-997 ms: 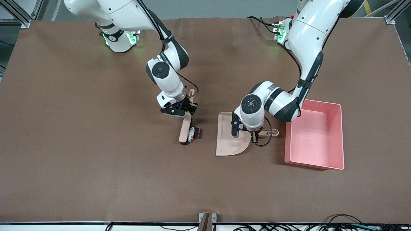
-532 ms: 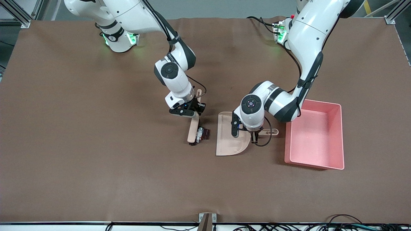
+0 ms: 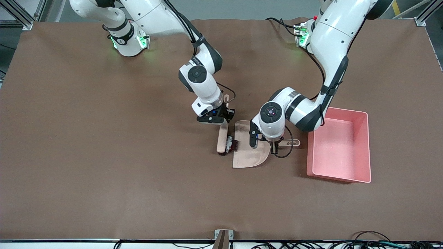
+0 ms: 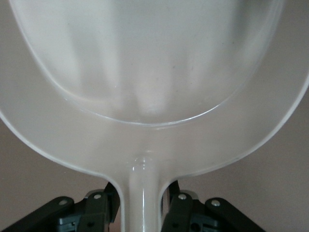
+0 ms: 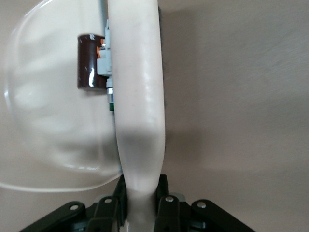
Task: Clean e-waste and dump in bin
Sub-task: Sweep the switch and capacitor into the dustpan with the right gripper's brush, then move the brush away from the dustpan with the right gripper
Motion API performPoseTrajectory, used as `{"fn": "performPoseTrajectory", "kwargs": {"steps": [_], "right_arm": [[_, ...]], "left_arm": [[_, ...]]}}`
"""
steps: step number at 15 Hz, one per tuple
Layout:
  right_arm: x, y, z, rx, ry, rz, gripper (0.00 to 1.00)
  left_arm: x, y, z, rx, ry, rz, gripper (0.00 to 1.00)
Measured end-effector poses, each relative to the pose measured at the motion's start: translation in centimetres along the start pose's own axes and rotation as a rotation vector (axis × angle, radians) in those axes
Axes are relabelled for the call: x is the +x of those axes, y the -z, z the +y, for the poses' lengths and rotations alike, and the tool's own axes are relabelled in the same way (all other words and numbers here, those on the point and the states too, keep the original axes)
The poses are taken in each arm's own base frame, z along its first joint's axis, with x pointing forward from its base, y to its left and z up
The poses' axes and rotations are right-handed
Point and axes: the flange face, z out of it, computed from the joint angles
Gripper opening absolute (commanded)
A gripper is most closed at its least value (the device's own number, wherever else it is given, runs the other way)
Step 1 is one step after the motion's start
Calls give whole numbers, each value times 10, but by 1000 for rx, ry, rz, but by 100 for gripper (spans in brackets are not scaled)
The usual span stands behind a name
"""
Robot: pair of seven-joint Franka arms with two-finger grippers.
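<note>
Since the earlier frames we noted the right arm had carried its brush sideways along the brown cloth-covered worktop, toward the left arm's end, taking the e-waste with it right up to the dustpan's open edge.

We recorded the right gripper low over the worktop, its fingers clenched on the handle of the beige long-handled plastic brush. The brush head sat down on the worktop just beside the dustpan's open, straight edge.

The e-waste, two tiny parts, lay pressed between the brush head and that straight edge. In the right wrist view we saw the whitish part with green and metal bits touching the brush, and the dark blackish-brown block touching the whitish part and lying over the pan's lip. Whether the whitish part had also reached the pan floor we could not tell.

The beige, shallow plastic dustpan with a short handle lay flat on the worktop between the brush and the bin. The left gripper stood over the pan's handle, with one of the fingers on each side of the handle stem. We could not tell whether they gripped the stem or had slackened; the left wrist view showed them close against it.

The bin, a pink rectangular plastic tub with low straight walls, stood just beside the dustpan's handle end, toward the left arm's end of the worktop. We saw nothing in the part of the tub that showed.
</note>
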Motion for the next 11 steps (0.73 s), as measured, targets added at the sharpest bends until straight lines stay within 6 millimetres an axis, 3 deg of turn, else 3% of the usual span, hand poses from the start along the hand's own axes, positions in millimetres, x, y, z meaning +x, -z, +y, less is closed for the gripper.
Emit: {"fn": "performPoseTrajectory", "kwargs": {"steps": [7, 11], "right_arm": [[-16, -3, -51, 41, 91, -3, 0], [0, 12, -59, 12, 90, -27, 0]], "left_arm": [[1, 3, -2, 5, 15, 4, 51], [0, 8, -5, 7, 20, 1, 51]]}}
